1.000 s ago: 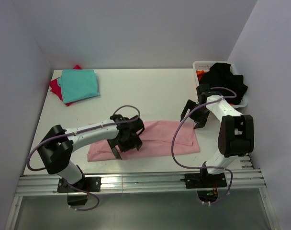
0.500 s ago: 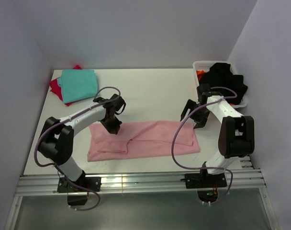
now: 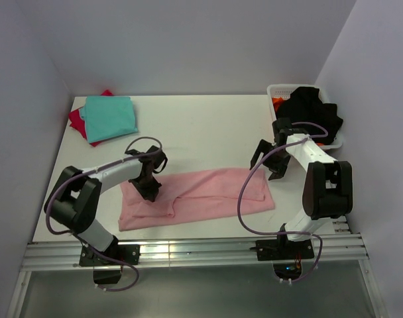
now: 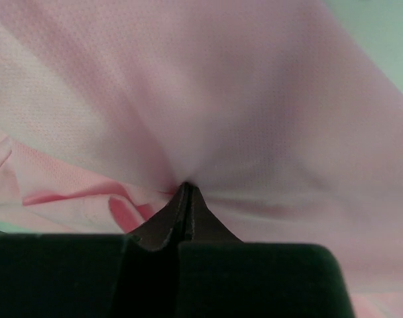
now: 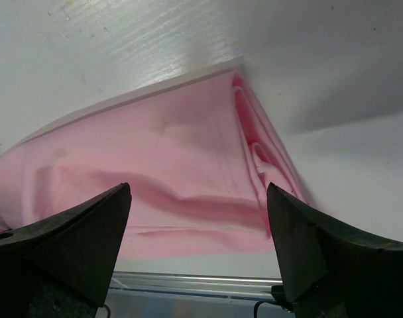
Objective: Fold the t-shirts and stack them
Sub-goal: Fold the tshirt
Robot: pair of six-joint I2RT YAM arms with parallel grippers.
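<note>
Teal shirt [image 3: 109, 116] lay folded atop the red shirt [image 3: 76, 120]; pink shirt [image 3: 208, 192] was only half-folded, left gripper [image 3: 149, 187] pinching it tight, right gripper [image 3: 268, 165] gaping, empty.

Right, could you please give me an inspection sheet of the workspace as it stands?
Surface: white table, no spills seen.
Job's things: pink t-shirt folded into a long strip near the front; teal t-shirt folded atop the red t-shirt, far-left corner.
Clutter: white basket, far right, holding a black garment.
Grippers: left gripper shut on the pink t-shirt; right gripper open over its right end.
Cables: purple cables loop along both arms.
Surroundings: plain walls; metal rail at the near edge.
</note>
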